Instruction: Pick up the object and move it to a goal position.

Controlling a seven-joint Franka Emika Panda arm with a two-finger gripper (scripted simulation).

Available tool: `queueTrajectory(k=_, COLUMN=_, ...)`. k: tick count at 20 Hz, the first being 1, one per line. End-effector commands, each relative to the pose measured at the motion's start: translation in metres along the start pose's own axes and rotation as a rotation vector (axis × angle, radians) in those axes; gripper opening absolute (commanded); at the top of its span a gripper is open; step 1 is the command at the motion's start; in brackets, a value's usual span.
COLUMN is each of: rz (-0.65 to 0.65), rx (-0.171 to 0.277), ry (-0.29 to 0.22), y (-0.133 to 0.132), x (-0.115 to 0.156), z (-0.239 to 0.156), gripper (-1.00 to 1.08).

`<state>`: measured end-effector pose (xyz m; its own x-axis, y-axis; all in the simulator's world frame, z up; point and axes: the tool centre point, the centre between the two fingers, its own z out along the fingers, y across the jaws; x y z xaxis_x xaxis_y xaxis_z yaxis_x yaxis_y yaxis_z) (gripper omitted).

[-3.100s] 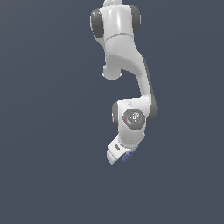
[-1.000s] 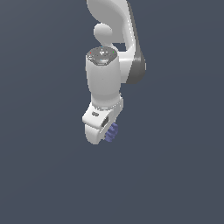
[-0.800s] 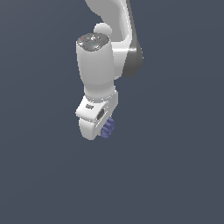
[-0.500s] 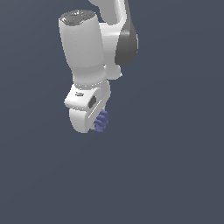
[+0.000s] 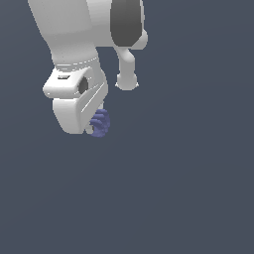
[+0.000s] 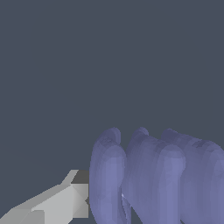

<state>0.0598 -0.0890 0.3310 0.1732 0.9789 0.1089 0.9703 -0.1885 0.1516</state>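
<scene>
The object (image 5: 100, 122) is a small blue-purple lumpy thing with ridged darker stripes. In the exterior view it sticks out below the white gripper (image 5: 92, 128), which is shut on it and carries it in the air. The gripper's body hides most of the fingers there. In the wrist view the object (image 6: 153, 175) fills much of the picture as several rounded lobes, with one grey fingertip (image 6: 65, 199) pressed against its side. The other finger is hidden behind the object.
The white arm with its dark joint (image 5: 126, 22) takes up the exterior view's upper left. All else in both views is a plain dark grey-blue ground.
The arm has swung toward the exterior view's left and closer to the camera, looming larger. The object has stayed in the gripper throughout.
</scene>
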Motion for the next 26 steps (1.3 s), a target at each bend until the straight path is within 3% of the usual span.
queueTrajectory(k=1, rz=-0.043, rx=-0.006, ry=0.01, y=0.004, x=-0.008, z=-0.017, gripper=-1.0)
queueTrajectory(k=15, rz=-0.283, rx=-0.037, ry=0.067, y=0.033, x=-0.053, z=-0.114, gripper=-1.0)
queueTrajectory(k=26, rz=-0.402, rx=-0.051, ry=0.096, y=0.053, x=-0.074, z=-0.161, gripper=-1.0)
